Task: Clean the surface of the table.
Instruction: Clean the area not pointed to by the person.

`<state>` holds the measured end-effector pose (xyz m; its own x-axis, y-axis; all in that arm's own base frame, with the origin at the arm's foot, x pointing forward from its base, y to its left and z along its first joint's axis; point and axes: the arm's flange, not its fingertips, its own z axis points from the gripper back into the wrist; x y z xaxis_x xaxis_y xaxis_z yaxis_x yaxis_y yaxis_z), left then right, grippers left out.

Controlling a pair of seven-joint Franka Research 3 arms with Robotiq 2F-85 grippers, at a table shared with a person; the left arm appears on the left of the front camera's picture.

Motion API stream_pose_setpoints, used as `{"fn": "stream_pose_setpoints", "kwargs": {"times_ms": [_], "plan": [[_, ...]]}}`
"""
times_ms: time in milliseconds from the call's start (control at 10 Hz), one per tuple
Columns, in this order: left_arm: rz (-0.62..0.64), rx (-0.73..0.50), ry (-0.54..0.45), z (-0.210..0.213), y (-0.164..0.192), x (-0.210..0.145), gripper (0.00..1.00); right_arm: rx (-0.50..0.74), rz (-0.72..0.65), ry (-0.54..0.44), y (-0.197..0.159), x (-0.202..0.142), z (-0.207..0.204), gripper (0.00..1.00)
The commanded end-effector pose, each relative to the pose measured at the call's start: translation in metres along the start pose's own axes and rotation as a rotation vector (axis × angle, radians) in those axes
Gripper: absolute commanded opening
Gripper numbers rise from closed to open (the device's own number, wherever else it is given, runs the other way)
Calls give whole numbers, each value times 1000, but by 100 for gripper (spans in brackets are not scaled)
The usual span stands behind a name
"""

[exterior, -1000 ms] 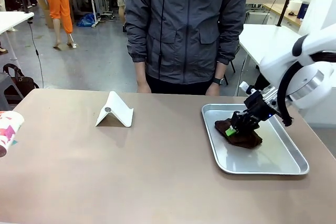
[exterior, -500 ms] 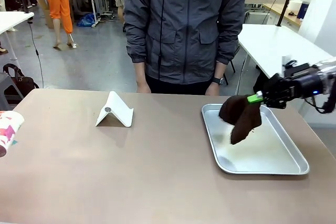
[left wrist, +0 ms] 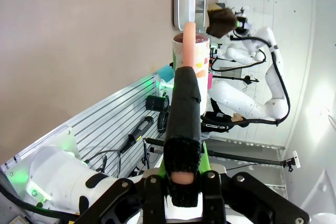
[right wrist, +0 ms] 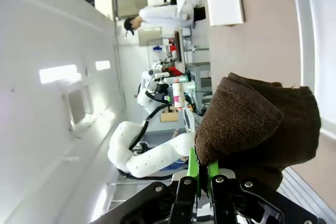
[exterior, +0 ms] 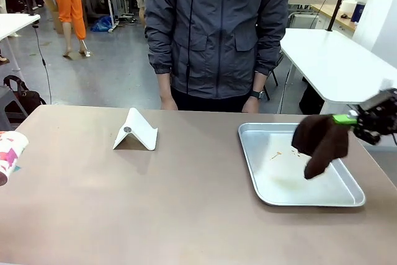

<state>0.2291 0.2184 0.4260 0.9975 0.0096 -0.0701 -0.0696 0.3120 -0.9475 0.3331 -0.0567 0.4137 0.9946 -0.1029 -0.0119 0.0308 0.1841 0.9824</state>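
Hanging above the silver tray (exterior: pixel 279 175), a brown cloth (exterior: pixel 319 144) is clamped by the right gripper (exterior: pixel 346 120); the left gripper (left wrist: pixel 184 174) is seen closed.

R gripper (exterior: pixel 348 118) comes in from the right edge, approx. horiz., fingers pointing left, pinched tight on cloth (exterior: pixel 319 144) hanging below. L gripper (left wrist: pixel 186 85) clamped on black handle, fingers edge-on.

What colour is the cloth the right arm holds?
The cloth is dark brown, clearest in the right wrist view.
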Motion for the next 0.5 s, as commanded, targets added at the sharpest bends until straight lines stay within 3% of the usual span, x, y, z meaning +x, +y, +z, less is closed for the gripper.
{"fn": "stream_pose_setpoints", "kwargs": {"times_ms": [0,100,400], "plan": [[-6,-18,3,1,-4,-2,22,15,-8,-52,-5,-49,28,7],[-6,-18,3,1,-4,-2,22,17,52,-92,-15,-69,49,7],[-6,-18,3,1,-4,-2,22,125,114,-167,-39,-80,79,7]]}}
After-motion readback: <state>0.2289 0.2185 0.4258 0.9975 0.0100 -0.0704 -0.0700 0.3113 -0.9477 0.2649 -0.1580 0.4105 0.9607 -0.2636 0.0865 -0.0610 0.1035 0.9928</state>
